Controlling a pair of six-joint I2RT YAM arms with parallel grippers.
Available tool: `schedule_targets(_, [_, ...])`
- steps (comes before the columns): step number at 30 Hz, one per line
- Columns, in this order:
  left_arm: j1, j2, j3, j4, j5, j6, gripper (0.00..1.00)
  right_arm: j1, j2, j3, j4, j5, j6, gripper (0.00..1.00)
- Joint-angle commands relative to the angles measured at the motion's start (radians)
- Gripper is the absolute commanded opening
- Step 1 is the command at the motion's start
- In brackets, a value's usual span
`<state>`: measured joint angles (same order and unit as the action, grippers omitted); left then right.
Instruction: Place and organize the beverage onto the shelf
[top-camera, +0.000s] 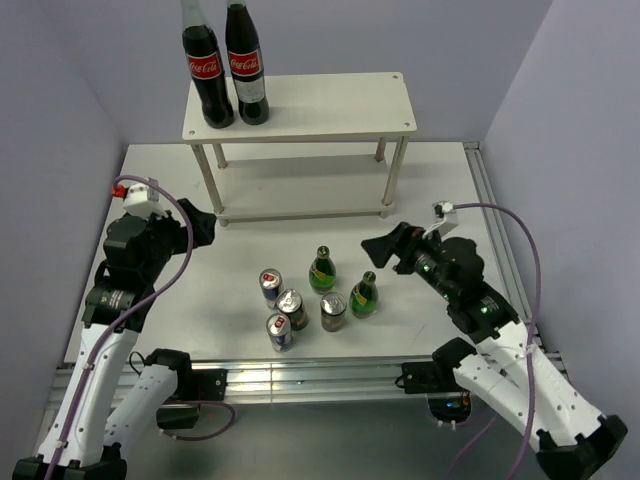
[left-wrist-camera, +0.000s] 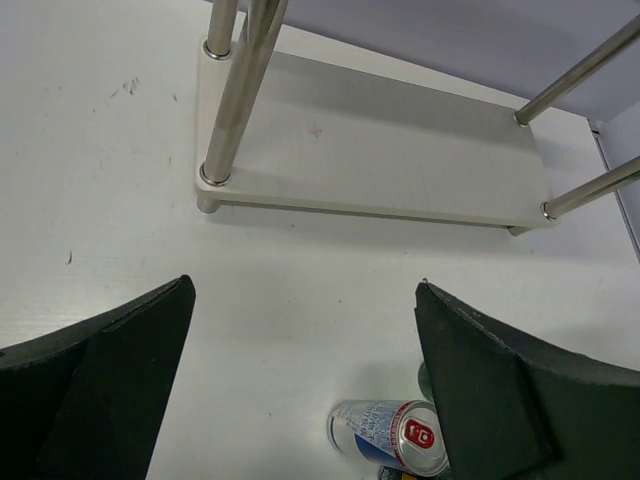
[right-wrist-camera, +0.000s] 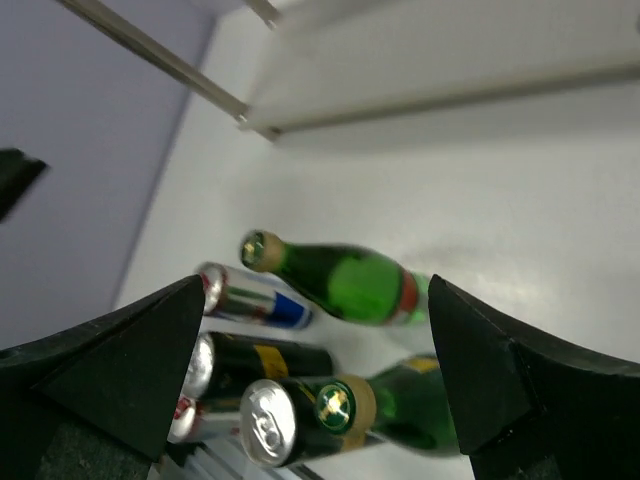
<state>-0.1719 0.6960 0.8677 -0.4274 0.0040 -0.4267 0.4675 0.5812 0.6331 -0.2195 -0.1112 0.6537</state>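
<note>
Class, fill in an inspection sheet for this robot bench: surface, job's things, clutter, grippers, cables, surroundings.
Surface: white table, no spills seen.
Job's things: two green glass bottles, two blue-and-silver slim cans and two dark gold-topped cans stand clustered in front of the white two-tier shelf; none is on it.
Clutter: two tall dark cola bottles with red labels on the shelf's top board, left end.
Grippers: left gripper and right gripper open, holding nothing, either side of the cluster.
Cables: a purple cable loops off each wrist, clear of the drinks.
Surroundings: pale lilac walls; metal rail at the near edge.
</note>
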Motion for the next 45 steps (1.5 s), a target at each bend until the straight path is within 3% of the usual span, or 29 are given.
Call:
schedule_targets(1, [-0.001, 0.022, 0.005, 0.016, -0.055, 0.023, 0.99, 0.194, -0.030, 0.045, -0.124, 0.420, -0.006, 1.00])
schedule_targets(5, [-0.001, 0.034, 0.007, 0.012, -0.082, 0.022, 0.99, 0.385, 0.040, 0.157, -0.364, 0.831, 0.136, 1.00])
schedule_targets(9, [-0.001, 0.014, 0.001, 0.022, -0.088, 0.025, 0.99, 0.609, 0.112, 0.174, -0.634, 1.060, 0.413, 1.00])
schedule_targets(14, [-0.001, 0.004, -0.001, 0.024, -0.087, 0.031, 0.99, 0.810, 0.189, 0.131, -0.756, 1.085, 0.637, 1.00])
schedule_targets(20, [-0.001, -0.013, -0.006, 0.035, -0.081, 0.032, 0.99, 0.941, 0.193, 0.057, -0.820, 1.081, 0.811, 1.00])
schedule_targets(25, [-0.001, -0.015, -0.007, 0.036, -0.072, 0.034, 0.99, 1.004, 0.192, -0.031, -0.730, 1.052, 0.798, 1.00])
schedule_targets(30, [-0.001, -0.029, -0.009, 0.041, -0.062, 0.037, 0.99, 1.016, 0.167, -0.157, -0.470, 1.048, 0.670, 1.00])
schedule_targets(35, [-0.001, -0.042, -0.012, 0.045, -0.058, 0.039, 0.99, 1.011, 0.201, -0.138, -0.420, 1.108, 0.632, 1.00])
schedule_targets(38, [-0.001, -0.047, -0.012, 0.044, -0.059, 0.037, 0.99, 1.002, 0.256, -0.144, -0.331, 1.093, 0.597, 1.00])
schedule_targets(45, [-0.001, -0.067, -0.016, 0.052, -0.056, 0.042, 0.99, 0.978, 0.477, -0.124, -0.296, 1.105, 0.647, 1.00])
